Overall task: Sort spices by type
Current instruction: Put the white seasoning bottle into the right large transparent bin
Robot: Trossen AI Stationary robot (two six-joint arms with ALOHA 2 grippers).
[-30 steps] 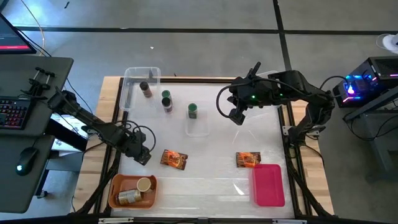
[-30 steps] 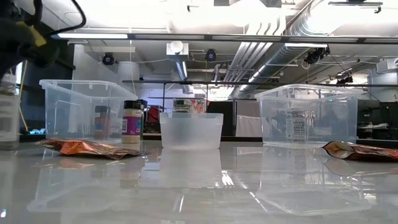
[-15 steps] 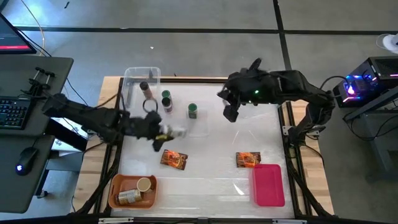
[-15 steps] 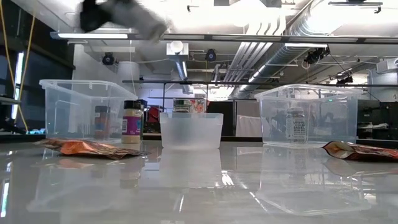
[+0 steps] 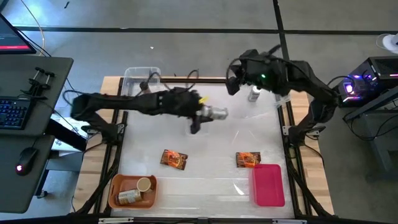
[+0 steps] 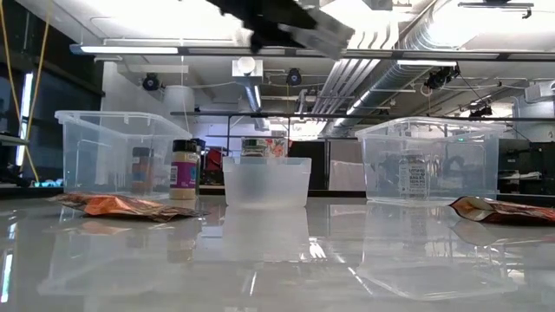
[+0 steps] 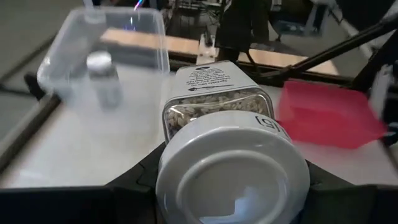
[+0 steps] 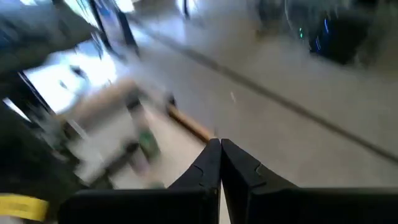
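A white-lidded jar (image 7: 231,149) is pinched lying sideways in the left gripper (image 5: 208,112), raised above the middle of the tabletop (image 5: 211,186). The right gripper (image 8: 220,163), fingers pressed together, is held over the far right corner.

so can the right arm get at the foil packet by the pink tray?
Probably yes. The right end effector is shut and empty, and nothing covers the foil packet beside the pink tray. The left end effector, holding a jar, is clear of it.
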